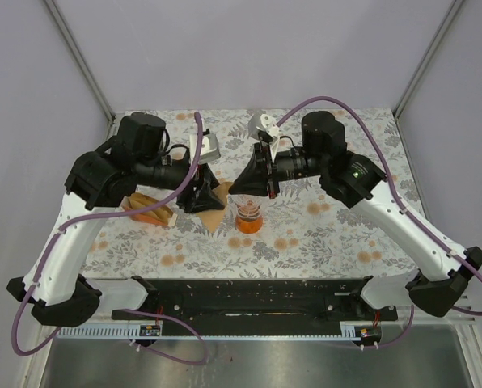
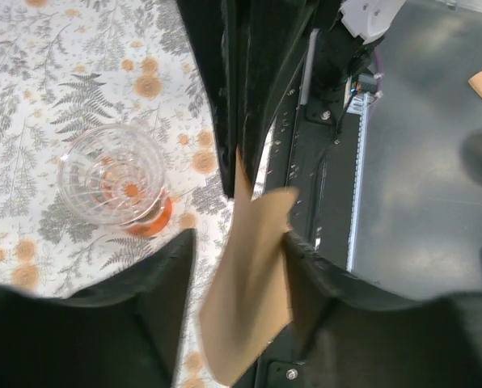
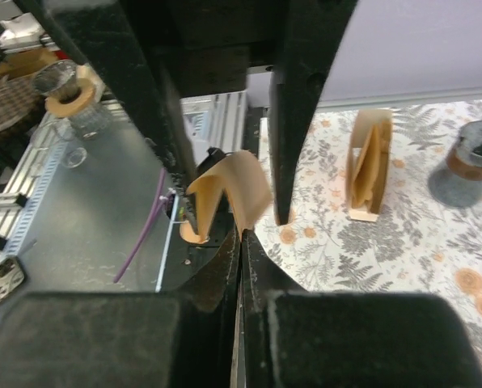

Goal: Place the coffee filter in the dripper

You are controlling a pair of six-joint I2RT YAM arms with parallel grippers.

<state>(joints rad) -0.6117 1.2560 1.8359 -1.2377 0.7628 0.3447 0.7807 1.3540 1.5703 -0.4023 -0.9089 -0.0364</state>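
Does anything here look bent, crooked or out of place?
The brown coffee filter is curled and buckled rather than flat, pinched at one edge in mid-air by the right gripper. The glass dripper stands upright and empty.

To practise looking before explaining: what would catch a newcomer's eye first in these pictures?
A brown coffee filter hangs over the middle of the table between two grippers: the right gripper is shut on it, the left gripper open around it. Close by stands the empty glass dripper, and a stack of spare filters sits at the table's left.
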